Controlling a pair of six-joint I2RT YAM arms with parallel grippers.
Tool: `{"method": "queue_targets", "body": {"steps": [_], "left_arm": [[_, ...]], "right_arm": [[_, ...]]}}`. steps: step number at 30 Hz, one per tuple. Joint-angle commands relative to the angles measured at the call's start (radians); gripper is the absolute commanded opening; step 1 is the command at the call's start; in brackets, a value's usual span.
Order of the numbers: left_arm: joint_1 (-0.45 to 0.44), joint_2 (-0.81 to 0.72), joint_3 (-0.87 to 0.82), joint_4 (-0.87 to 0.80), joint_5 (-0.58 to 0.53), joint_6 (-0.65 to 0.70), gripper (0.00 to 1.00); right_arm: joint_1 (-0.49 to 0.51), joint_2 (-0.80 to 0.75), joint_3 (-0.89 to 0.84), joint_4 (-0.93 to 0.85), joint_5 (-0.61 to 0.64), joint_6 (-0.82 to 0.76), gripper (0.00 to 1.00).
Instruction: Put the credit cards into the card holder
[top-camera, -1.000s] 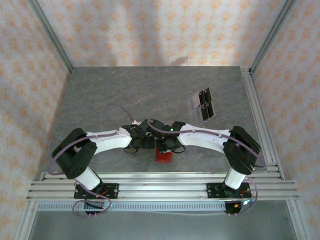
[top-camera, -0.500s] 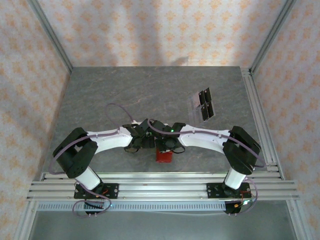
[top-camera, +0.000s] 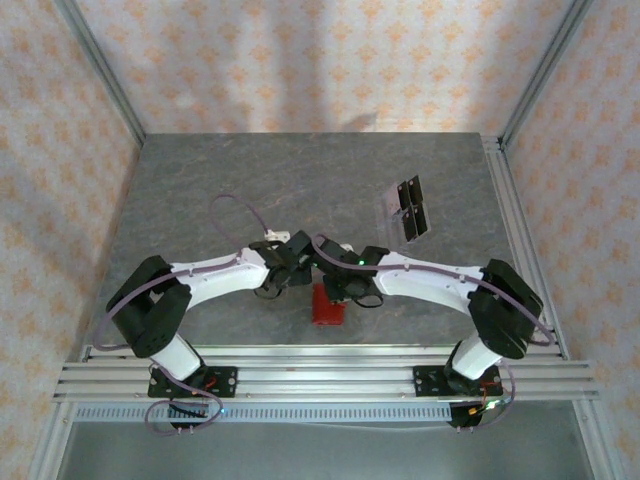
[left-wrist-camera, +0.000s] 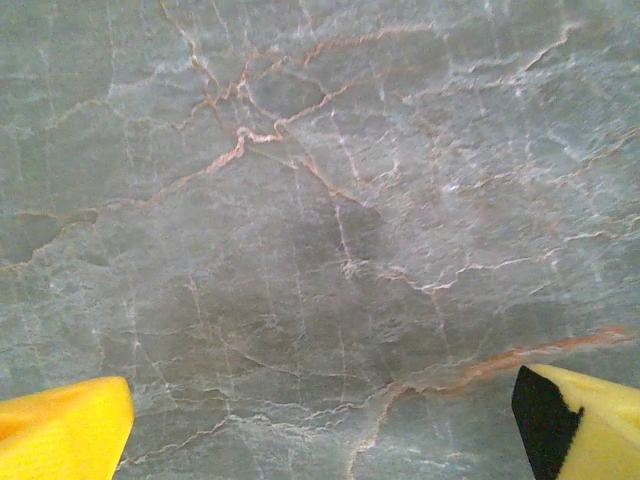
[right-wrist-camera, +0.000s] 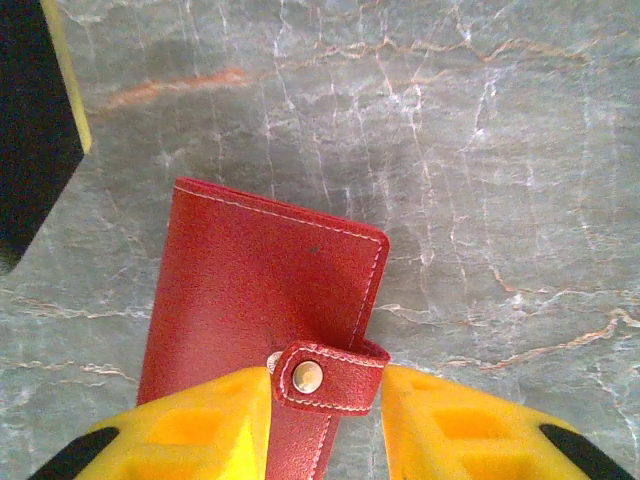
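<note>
While both arms are reaching inward and their wrists are nearly meeting above the near half of the worktop, the card holder is lying flat just beside the near edge, about midway between the left and right edges. It is sitting folded, red outer face up, with its snap tab wrapping over one long side and the metal stud showing.

In the right wrist view, the right hand is coming down onto the tab end of the holder. Its yellow fingers are standing on either side of the snap tab and appear to be touching it. One finger is overlapping the red cover and the other is sitting over bare stone beside the tab. I cannot tell whether this hand is clenching the tab or only bracketing it.

The left hand is hanging released, with its two yellow fingers spread wide. Between them only veined grey stone is showing, and they are grasping nothing.

The credit cards are lying in a small, slightly overlapping cluster, pale with black parts. They are sitting toward the right edge, farther back than the arms, well apart from the card holder and from both hands.
</note>
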Motion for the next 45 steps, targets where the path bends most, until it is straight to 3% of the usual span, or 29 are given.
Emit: {"method": "queue_targets", "body": {"steps": [1, 13, 23, 45], "left_arm": [[0.028, -0.046, 0.021, -0.066, -0.072, -0.017, 0.99], [0.178, -0.172, -0.061, -0.082, -0.06, 0.028, 0.99], [0.182, -0.169, -0.095, -0.051, -0.034, 0.028, 0.99], [0.181, -0.164, -0.108, -0.027, -0.016, 0.037, 0.99]], "right_arm": [[-0.002, 0.009, 0.025, -0.057, 0.029, 0.011, 0.34], [-0.002, 0.131, 0.067, -0.072, -0.031, -0.017, 0.34], [0.018, 0.087, 0.104, -0.097, -0.014, -0.009, 0.34], [0.033, 0.165, 0.128, -0.117, -0.002, -0.036, 0.29]]}}
